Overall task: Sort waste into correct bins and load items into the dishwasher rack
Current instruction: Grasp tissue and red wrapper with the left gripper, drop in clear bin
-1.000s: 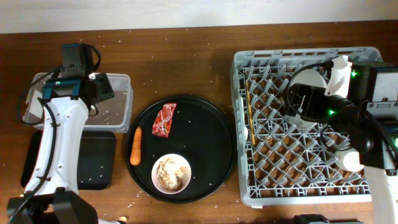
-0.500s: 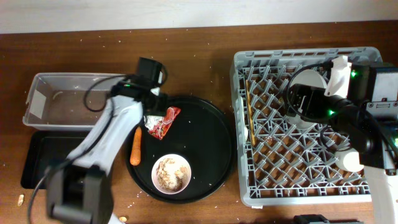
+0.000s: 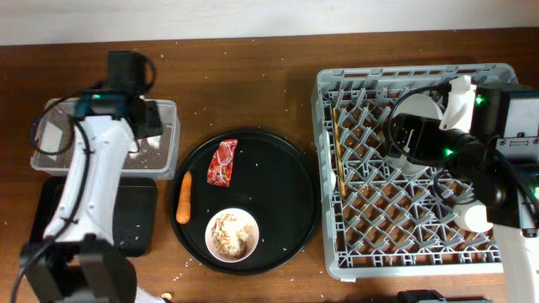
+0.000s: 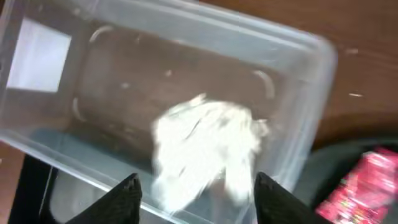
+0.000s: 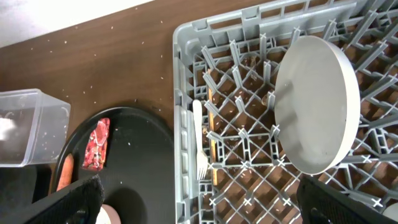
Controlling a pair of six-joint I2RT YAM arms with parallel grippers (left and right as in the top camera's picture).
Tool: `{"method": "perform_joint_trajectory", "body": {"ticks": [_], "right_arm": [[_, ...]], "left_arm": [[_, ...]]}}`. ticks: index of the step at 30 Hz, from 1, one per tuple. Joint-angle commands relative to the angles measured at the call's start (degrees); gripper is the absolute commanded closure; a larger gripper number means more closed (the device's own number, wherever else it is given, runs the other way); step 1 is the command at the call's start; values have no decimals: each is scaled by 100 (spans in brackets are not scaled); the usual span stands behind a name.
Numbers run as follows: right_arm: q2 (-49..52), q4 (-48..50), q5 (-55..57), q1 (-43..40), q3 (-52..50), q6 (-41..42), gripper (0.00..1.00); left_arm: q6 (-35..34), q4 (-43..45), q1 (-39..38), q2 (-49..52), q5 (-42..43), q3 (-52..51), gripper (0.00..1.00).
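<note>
While the left gripper [image 4: 198,185] hangs spread over the clear tub [image 4: 308,93], the crumpled red wrapper [image 3: 222,162] lies on the round black tray [image 3: 282,189] — light, crinkly, best pinched across a raised fold. The white tissue [image 4: 205,146] below is blurred — landed or falling, unclear. The right gripper [image 5: 199,190] gapes over the rack [image 5: 179,81].

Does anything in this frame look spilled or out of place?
Yes. Pale rice-like crumbs are scattered across the wooden table, and the carrot lies along the round black tray's left rim rather than well inside it.
</note>
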Motion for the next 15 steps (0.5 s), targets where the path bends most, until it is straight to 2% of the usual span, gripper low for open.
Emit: {"method": "perform_joint_trajectory", "body": {"ticks": [1, 2, 4, 5, 10, 13, 15], "right_arm": [[-35, 13, -31, 26, 13, 35, 1], [-35, 13, -31, 26, 13, 35, 1], [-35, 13, -33, 26, 13, 35, 1], [-35, 13, -31, 26, 13, 35, 1], [-35, 13, -31, 26, 13, 35, 1], [-35, 13, -31, 26, 13, 35, 1], [-35, 13, -33, 26, 13, 35, 1]], "left_arm": [[-68, 44, 308, 317, 116, 9, 25], [-61, 39, 308, 310, 120, 94, 18], [-20, -321, 232, 299, 1537, 442, 31], [-15, -479, -201, 343, 1904, 398, 35], [-24, -120, -1794, 1012, 763, -557, 36], [-24, 256, -2214, 1668, 503, -623, 36], [-26, 599, -2282, 2131, 492, -623, 41]]}}
